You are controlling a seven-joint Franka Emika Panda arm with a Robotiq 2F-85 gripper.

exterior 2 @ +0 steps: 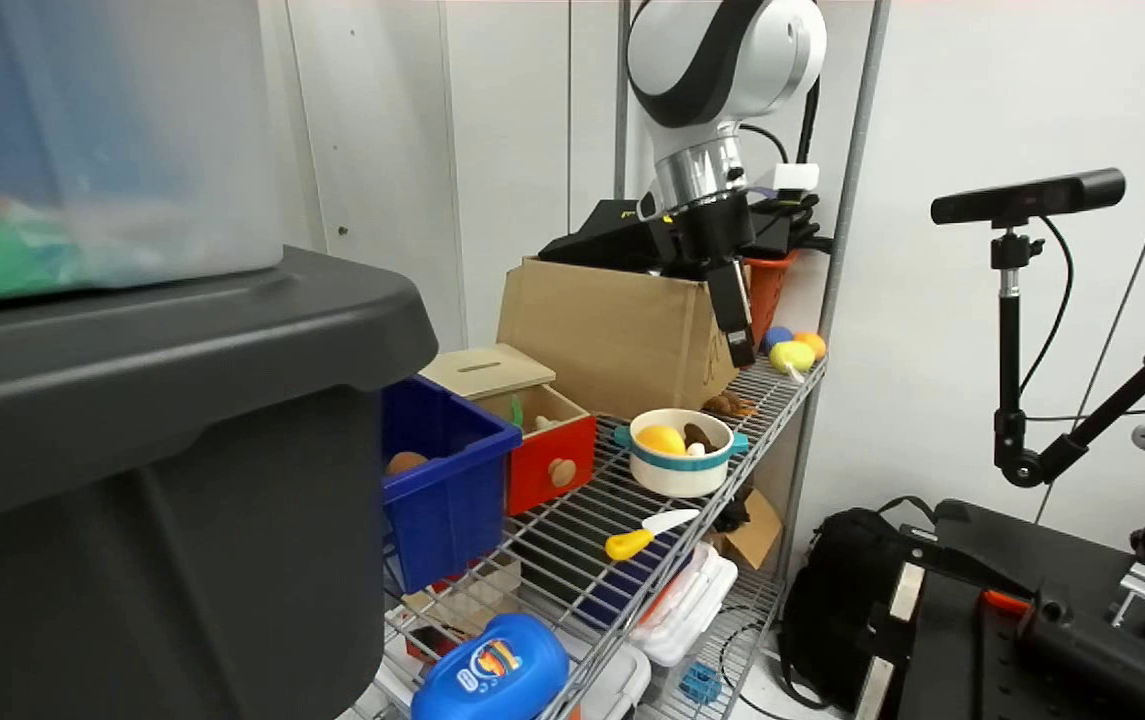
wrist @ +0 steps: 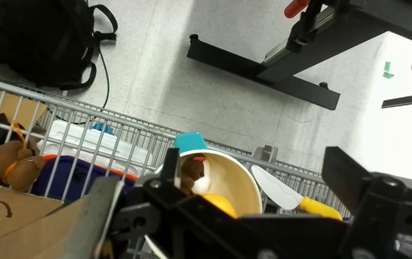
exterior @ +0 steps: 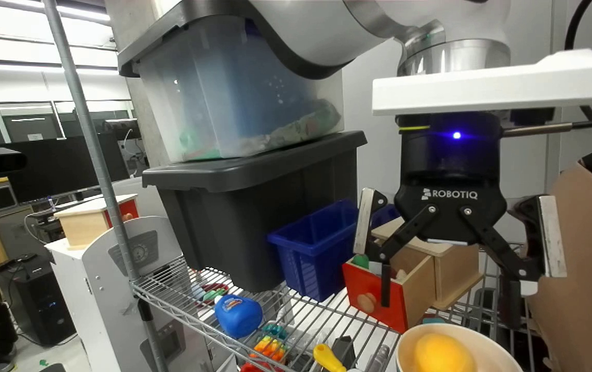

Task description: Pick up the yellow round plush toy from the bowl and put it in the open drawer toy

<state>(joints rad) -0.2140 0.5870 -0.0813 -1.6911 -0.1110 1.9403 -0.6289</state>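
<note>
1. The black two-fingered Robotiq gripper (exterior: pixel 448 297) has its fingers spread wide; they stand well apart in the wrist view too.
2. The round yellow-orange plush ball (exterior 2: pixel 659 440) lies inside the round cream bowl (exterior 2: pixel 670 482) with a teal band and handles, at nine o'clock within it in an exterior view.
3. A brown toy with a white muzzle (wrist: pixel 193 171) shares that bowl, at eleven o'clock in the wrist view, where the gripper hides part of the ball.
4. In an exterior view, the gripper hangs at one o'clock from the bowl, higher up and apart from it.
5. At nine o'clock from the bowl stands the pale wooden box toy (exterior 2: pixel 532 470), its red drawer pulled out; a green item (exterior: pixel 361 261) shows inside.
6. At eight o'clock from that toy is a deep-blue plastic bin (exterior 2: pixel 457 520).
7. A white-bladed, yellow-handled knife (exterior 2: pixel 634 542) lies on the grey wire shelf (exterior 2: pixel 562 550), between six and seven o'clock from the bowl.
8. A brown cardboard box (exterior 2: pixel 612 335) stands at eleven o'clock from the bowl.
</note>
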